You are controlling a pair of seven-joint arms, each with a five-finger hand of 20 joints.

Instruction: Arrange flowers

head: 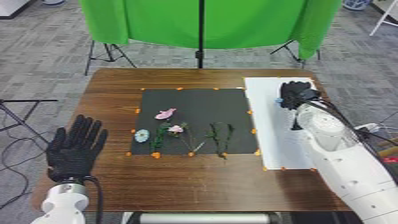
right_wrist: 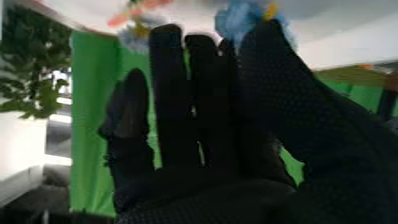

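Note:
In the head view my left hand (head: 75, 151) lies at the table's left side, fingers straight and spread. My right hand (head: 296, 93) is over the far part of the white sheet (head: 274, 135), beside a small light-blue flower (head: 279, 100). In the right wrist view my right hand (right_wrist: 200, 140) has straight fingers, with a blue flower (right_wrist: 236, 20) beyond the fingertips and thumb tip; an orange-pink flower (right_wrist: 133, 11) is near it. On the dark mat (head: 200, 100) lie a pink flower (head: 165, 114), a pale blue flower (head: 141, 135), a pale pink flower (head: 176, 129) and green stems (head: 214, 132).
The wooden table (head: 178, 185) surrounds mat and sheet, with small orange markers along their edges. A small black part of my wrist mount is beside my right forearm. Behind the table hang a green cloth (head: 160, 22) and a black stand (head: 200, 53).

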